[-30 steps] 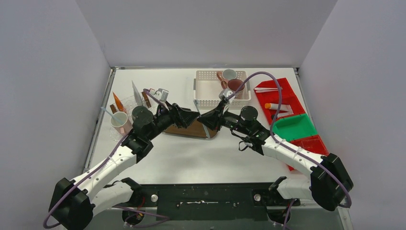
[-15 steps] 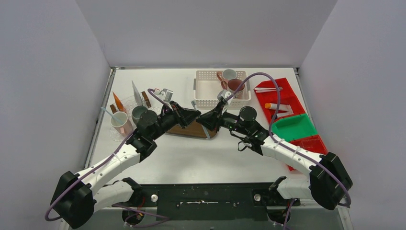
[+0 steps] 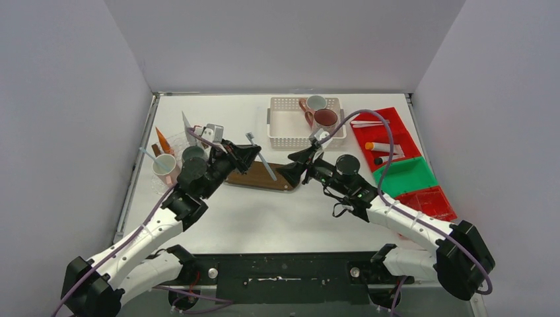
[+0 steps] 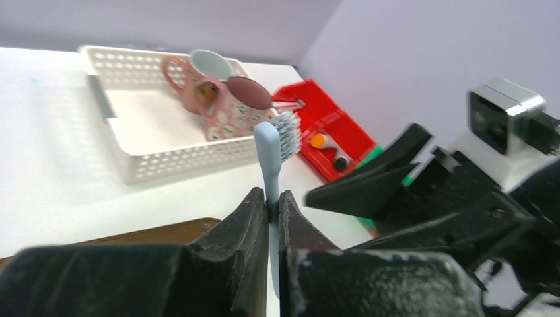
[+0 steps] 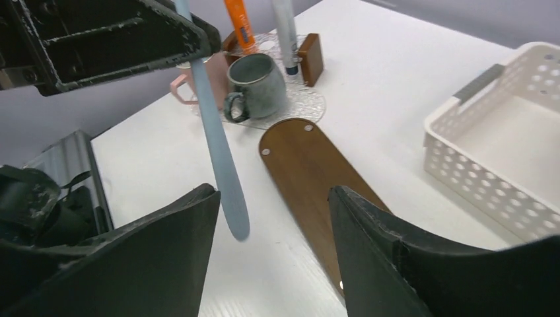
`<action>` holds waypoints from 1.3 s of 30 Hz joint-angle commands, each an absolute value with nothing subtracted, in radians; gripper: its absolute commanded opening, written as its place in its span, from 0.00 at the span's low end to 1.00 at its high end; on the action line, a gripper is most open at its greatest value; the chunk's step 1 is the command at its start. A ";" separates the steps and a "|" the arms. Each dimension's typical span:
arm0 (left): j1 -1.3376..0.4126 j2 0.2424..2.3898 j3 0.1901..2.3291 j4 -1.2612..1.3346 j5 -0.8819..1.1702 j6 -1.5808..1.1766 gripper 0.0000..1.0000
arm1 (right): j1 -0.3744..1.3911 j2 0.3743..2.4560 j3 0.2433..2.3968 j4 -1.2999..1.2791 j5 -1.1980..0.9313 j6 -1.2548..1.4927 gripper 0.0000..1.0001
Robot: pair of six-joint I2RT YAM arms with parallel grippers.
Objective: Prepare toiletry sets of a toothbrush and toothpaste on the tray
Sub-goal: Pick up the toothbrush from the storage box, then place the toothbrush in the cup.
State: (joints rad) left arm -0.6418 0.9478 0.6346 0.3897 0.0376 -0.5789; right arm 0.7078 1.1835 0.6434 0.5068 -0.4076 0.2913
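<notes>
Over the brown board (image 3: 254, 178) mid-tabletop, the left gripper (image 3: 253, 153) clamps the toothbrush (image 3: 263, 158); the right gripper (image 3: 289, 169) gapes empty beside it. Best keep the brush upright while swinging left toward the dark green mug (image 3: 193, 153).

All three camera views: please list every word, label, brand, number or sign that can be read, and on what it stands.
No text can be read in any view.
Orange tube and white tube: no print can be made out.
Spotted mug: a pattern only, no letters.
Toothbrush, basket, red bin: no text shows.
</notes>
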 commanded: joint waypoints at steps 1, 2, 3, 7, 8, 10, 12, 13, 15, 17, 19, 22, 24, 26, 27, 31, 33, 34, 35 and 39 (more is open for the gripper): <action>-0.618 0.892 0.666 0.316 -0.154 -0.475 0.00 | 0.690 1.083 0.608 0.538 -0.238 0.246 0.66; -0.609 0.882 0.666 0.303 -0.179 -0.465 0.00 | 0.687 1.061 0.598 0.532 -0.197 0.243 0.68; -0.598 0.872 0.664 0.297 -0.197 -0.458 0.00 | 0.683 1.045 0.588 0.527 -0.167 0.240 0.71; -0.491 0.835 0.654 0.278 -0.212 -0.451 0.00 | 0.670 0.989 0.551 0.517 -0.082 0.222 0.78; -0.463 0.829 0.652 0.272 -0.210 -0.450 0.00 | 0.666 0.977 0.540 0.516 -0.066 0.220 0.80; -0.411 0.820 0.657 0.260 -0.211 -0.439 0.00 | 0.657 0.955 0.519 0.518 -0.035 0.217 0.85; -0.372 0.815 0.662 0.243 -0.224 -0.422 0.00 | 0.647 0.935 0.502 0.520 -0.008 0.215 0.88; -0.356 0.813 0.665 0.235 -0.232 -0.413 0.00 | 0.642 0.928 0.494 0.521 -0.005 0.211 0.89; -0.322 0.809 0.666 0.220 -0.249 -0.398 0.00 | 0.629 0.913 0.477 0.530 0.023 0.207 0.92; -0.290 0.805 0.663 0.212 -0.268 -0.387 0.00 | 0.616 0.900 0.451 0.549 0.042 0.209 0.96; -0.264 0.804 0.657 0.212 -0.296 -0.377 0.00 | 0.598 0.883 0.421 0.574 0.051 0.214 0.98; -0.219 0.813 0.649 0.221 -0.317 -0.379 0.00 | 0.569 0.864 0.377 0.613 0.051 0.223 1.00; -0.181 0.822 0.648 0.236 -0.315 -0.383 0.00 | 0.551 0.853 0.348 0.640 0.047 0.227 1.00; -0.150 0.833 0.648 0.256 -0.319 -0.379 0.00 | 0.536 0.845 0.324 0.664 0.046 0.231 1.00; -0.136 0.838 0.647 0.266 -0.326 -0.378 0.00 | 0.530 0.840 0.314 0.674 0.048 0.232 1.00; -0.097 0.874 0.625 0.325 -0.375 -0.374 0.00 | 0.520 0.821 0.271 0.715 0.067 0.244 1.00; -0.085 0.898 0.609 0.376 -0.394 -0.370 0.00 | 0.519 0.809 0.254 0.731 0.079 0.247 1.00; -0.076 0.913 0.602 0.410 -0.402 -0.370 0.00 | 0.517 0.800 0.249 0.734 0.085 0.245 1.00; -0.068 0.929 0.595 0.435 -0.409 -0.370 0.00 | 0.517 0.792 0.244 0.735 0.090 0.245 1.00; -0.039 1.005 0.578 0.523 -0.420 -0.369 0.00 | 0.514 0.757 0.221 0.738 0.107 0.242 1.00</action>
